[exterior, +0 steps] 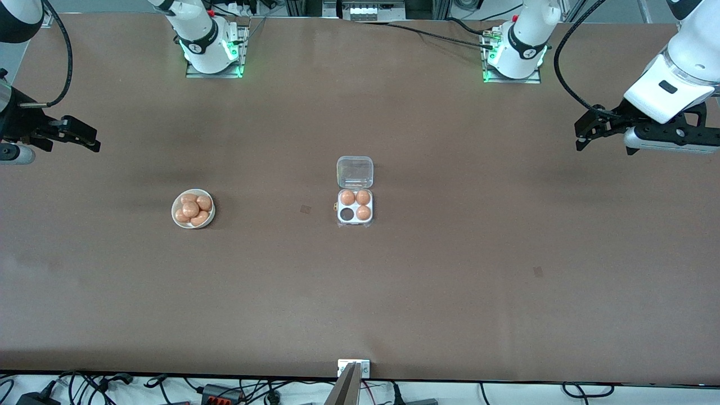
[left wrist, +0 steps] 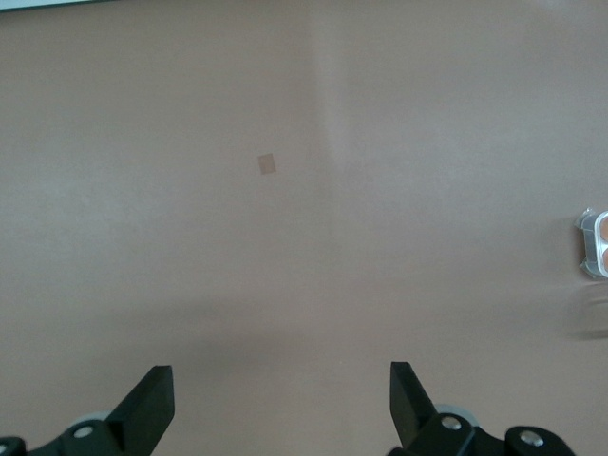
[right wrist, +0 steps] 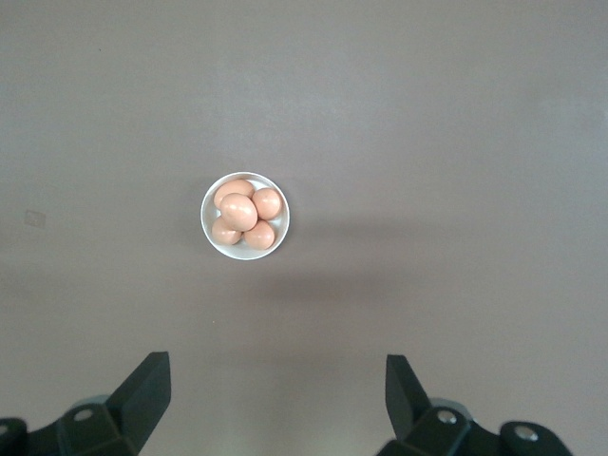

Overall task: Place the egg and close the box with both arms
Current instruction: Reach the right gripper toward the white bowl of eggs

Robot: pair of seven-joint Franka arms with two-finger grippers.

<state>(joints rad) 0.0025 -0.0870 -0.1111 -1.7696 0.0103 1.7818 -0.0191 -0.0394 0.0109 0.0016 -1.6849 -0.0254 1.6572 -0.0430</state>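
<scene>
Front view: the box [exterior: 355,212] sits mid-table, white four-cell tray, clear lid [exterior: 355,171] with rounded corners folded flat open on the side toward the robot bases. Three orange-brown eggs fill three cells; the empty cell [exterior: 347,214], dark inside, is the one nearer the camera toward the right arm's end. The bowl [exterior: 193,208], round and white, lies well apart from the box toward the right arm's end, heaped with five small smooth orange-brown eggs; the top egg [exterior: 190,209] sits on the pile's middle. Right gripper [exterior: 84,140] hangs over bare table at its own end, fingers apart, holding nothing. Left gripper [exterior: 585,135] hangs over bare table at the left arm's end, also empty. Both arms wait. Left wrist view: left gripper [left wrist: 282,404] has fingers spread wide with brown table between, the box [left wrist: 595,245] just cut by the frame edge with two eggs showing. Right wrist view: right gripper [right wrist: 277,399] has fingers wide apart, empty, the bowl [right wrist: 245,217] on the table below with all five eggs, the top egg [right wrist: 238,211] glossy and whole.
</scene>
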